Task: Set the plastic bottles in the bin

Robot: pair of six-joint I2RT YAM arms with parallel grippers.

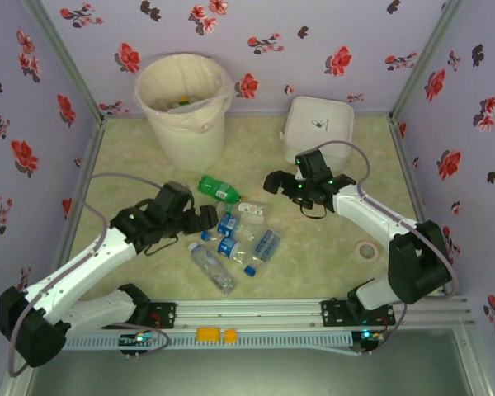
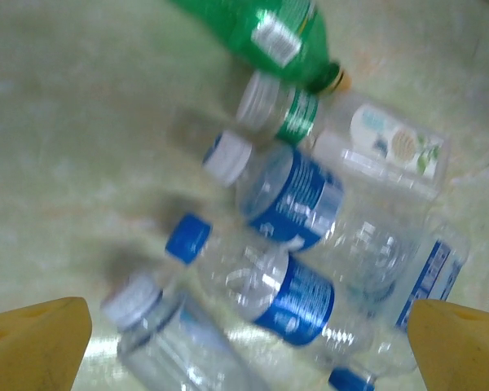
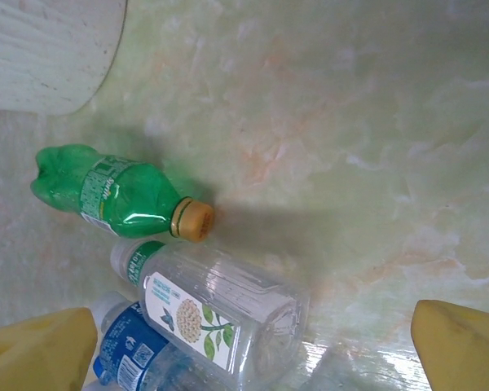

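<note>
Several plastic bottles (image 1: 235, 235) lie in a heap mid-table, mostly clear with blue labels. A green bottle (image 1: 219, 190) lies at the heap's far edge. The bin (image 1: 184, 107), a tall cream bucket with a pale liner, stands at the back left. My left gripper (image 1: 206, 217) hovers at the heap's left side, open. Between its yellow fingers (image 2: 37, 342) lies a clear blue-labelled bottle (image 2: 289, 293), untouched. My right gripper (image 1: 274, 181) is open over the heap's far right. Below it lie a clear flower-labelled bottle (image 3: 220, 314) and the green bottle (image 3: 114, 191), with the bin's wall (image 3: 45, 49) at upper left.
A flat white lidded box (image 1: 317, 128) sits at the back right, just behind the right arm. A small tape roll (image 1: 365, 250) lies near the right wall. Floral walls enclose the table on three sides. Bare tabletop (image 1: 330, 239) stretches right of the heap.
</note>
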